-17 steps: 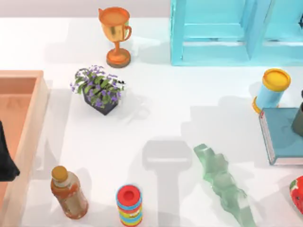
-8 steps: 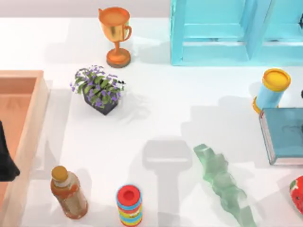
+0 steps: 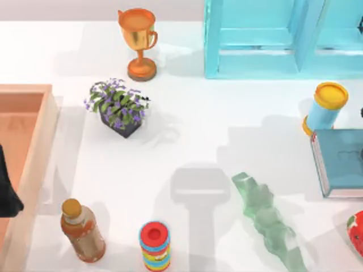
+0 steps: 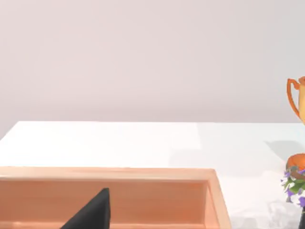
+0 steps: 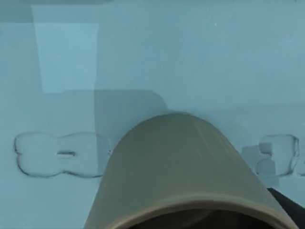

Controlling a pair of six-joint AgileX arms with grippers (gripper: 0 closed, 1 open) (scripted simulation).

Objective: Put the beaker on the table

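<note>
The beaker (image 5: 176, 162), a plain olive-grey cylinder, stands close in the right wrist view, over the teal book cover (image 5: 143, 57). My right gripper (image 5: 190, 224) is shut on it, and one dark finger (image 5: 286, 207) shows beside its wall. The white table (image 3: 198, 130) spreads across the top view, with the teal book (image 3: 340, 161) at its right edge. My left gripper (image 3: 7, 192) hangs parked over the orange wooden tray (image 3: 34, 96) at the left.
On the table stand a gold trophy (image 3: 138, 39), a flower pot (image 3: 118, 107), a sauce bottle (image 3: 82, 229), a ring stack (image 3: 155, 245) and a green glassy piece (image 3: 266, 218). A light-blue cabinet (image 3: 272, 39) and a blue cylinder (image 3: 326, 107) are at the back right.
The beaker stood on the book at the top view's right edge a second ago. It left that view half a second ago. Nothing else has moved.
</note>
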